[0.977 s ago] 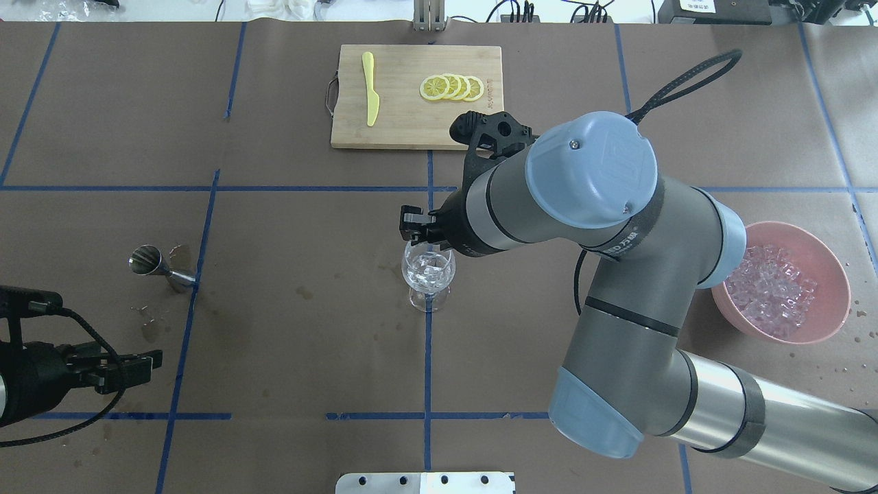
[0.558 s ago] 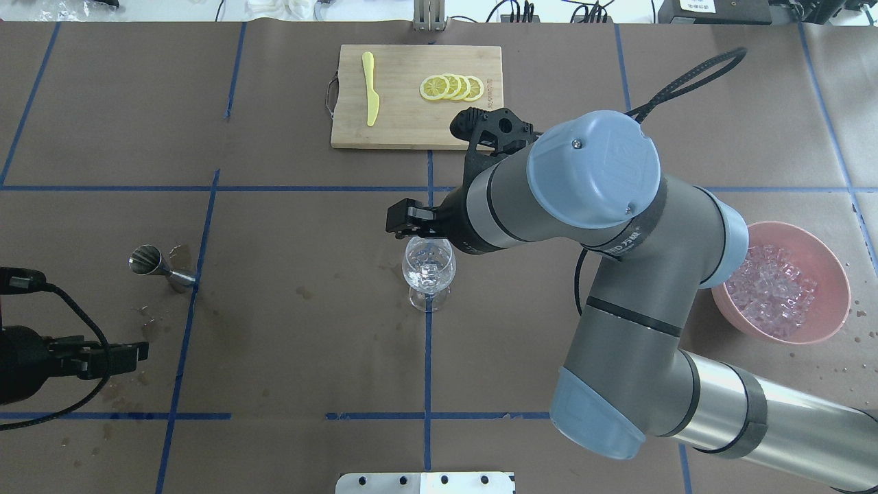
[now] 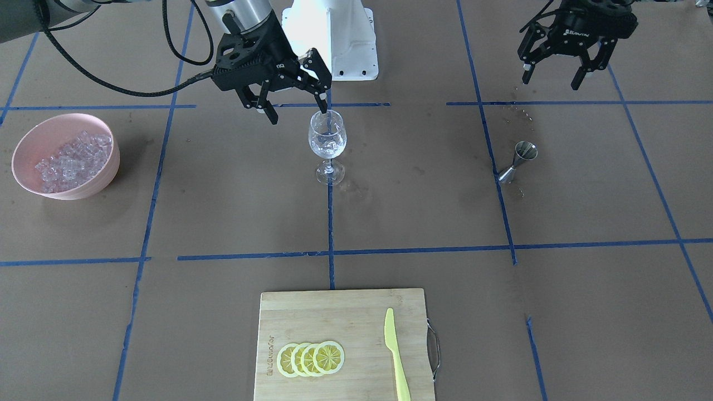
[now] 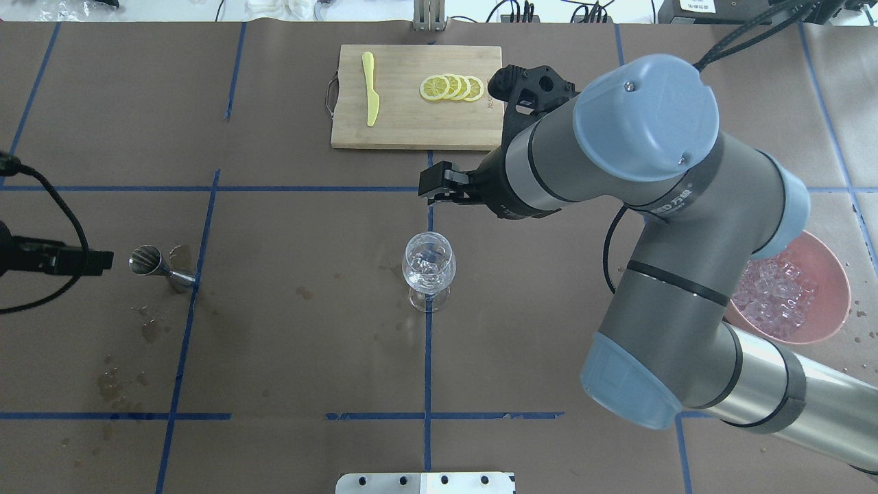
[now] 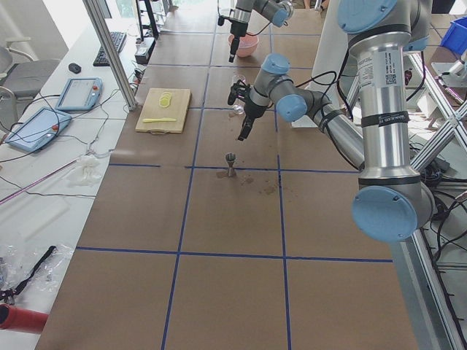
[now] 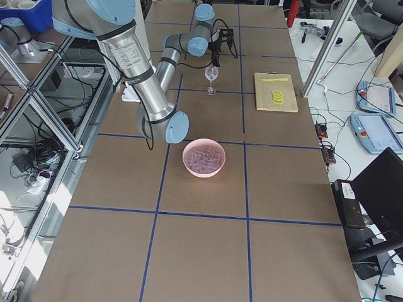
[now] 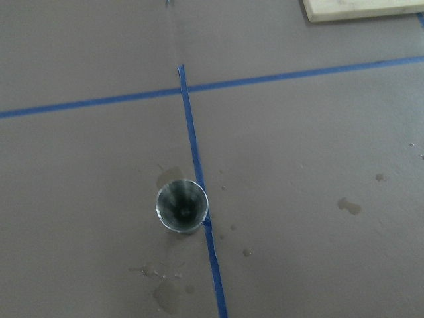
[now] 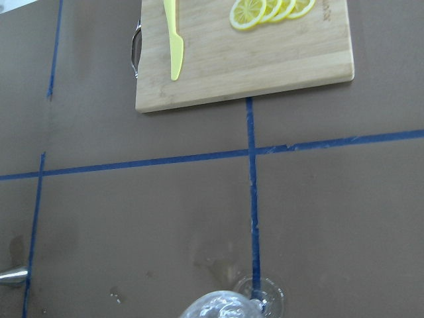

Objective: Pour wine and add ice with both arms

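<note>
Our right arm is the biggest thing over the table, reaching across its middle. The right gripper hangs wide and empty, above the wine glass and close by its rim. The left gripper is spread too and holds nothing; it is raised above the table near the jigger.

The pink bowl sits well apart on our right side, heaped with the ice. A few cubes already glint inside the glass, though we cannot make out the wine there for sure.

We judge the cubes light, hard and wet-slippery, so we would pinch one gently across two flat faces. The glass looks thin and top-heavy, and we would take it at the stem.
</note>
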